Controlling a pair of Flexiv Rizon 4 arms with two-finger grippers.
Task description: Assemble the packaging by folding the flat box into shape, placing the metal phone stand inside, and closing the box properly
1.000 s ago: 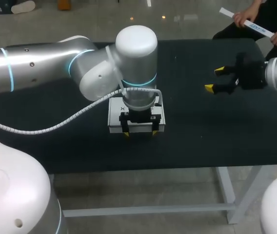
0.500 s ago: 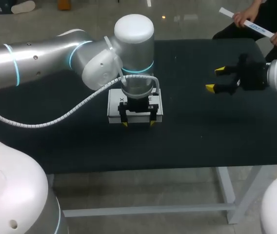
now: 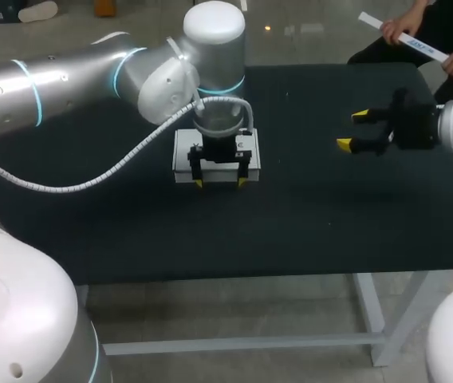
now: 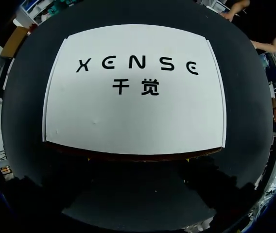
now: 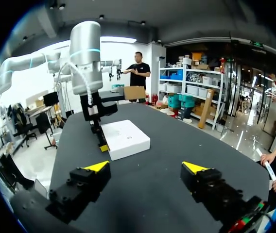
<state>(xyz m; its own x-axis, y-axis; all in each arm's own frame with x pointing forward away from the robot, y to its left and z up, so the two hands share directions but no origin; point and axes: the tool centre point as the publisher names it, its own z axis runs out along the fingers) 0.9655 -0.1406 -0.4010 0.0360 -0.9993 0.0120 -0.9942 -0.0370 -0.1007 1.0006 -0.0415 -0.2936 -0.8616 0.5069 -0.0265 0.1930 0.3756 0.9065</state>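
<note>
Resting on the table (image 3: 330,223), the box (image 3: 185,159) is closed.

Box (image 3: 183,157): on the table (image 3: 306,227), near its middle.
Left gripper (image 3: 220,183): over the box's front edge.
Right gripper (image 3: 352,130): well apart, to the box's right.

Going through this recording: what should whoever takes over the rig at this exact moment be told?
Left gripper: open, fingertips down at the near edge of the white box, not clamping it.
Right gripper: open, empty, hovering above the table, well to the box's right.
Box: near mid-table, folded into shape, lid lying flat and apparently shut.
Phone stand: not visible; cannot tell whether it is inside.
Left to do: probably only confirm the stand is in and the near edge is fully closed.
</note>
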